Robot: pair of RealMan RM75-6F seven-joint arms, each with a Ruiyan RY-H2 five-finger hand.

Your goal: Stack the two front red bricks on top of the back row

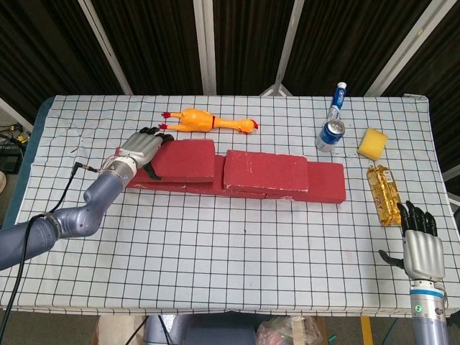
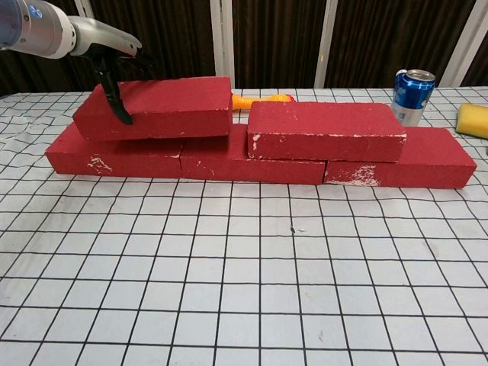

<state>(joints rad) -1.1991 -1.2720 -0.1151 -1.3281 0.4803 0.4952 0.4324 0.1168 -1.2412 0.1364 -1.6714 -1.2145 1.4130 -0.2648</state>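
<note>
- The table (image 1: 237,273) carries a checked cloth.
- The back row (image 2: 427,164) of red bricks lies across its middle.
- The right top brick (image 2: 324,130) sits flat on that row.
- The left top brick (image 2: 164,107) is held slightly tilted just above the row's left end, a small gap from its neighbour.
- The left hand (image 1: 140,152) grips its left end, thumb on the front face, fingers over the back.
- The right hand (image 1: 420,244) hovers near the front right edge, fingers spread, holding nothing.
</note>
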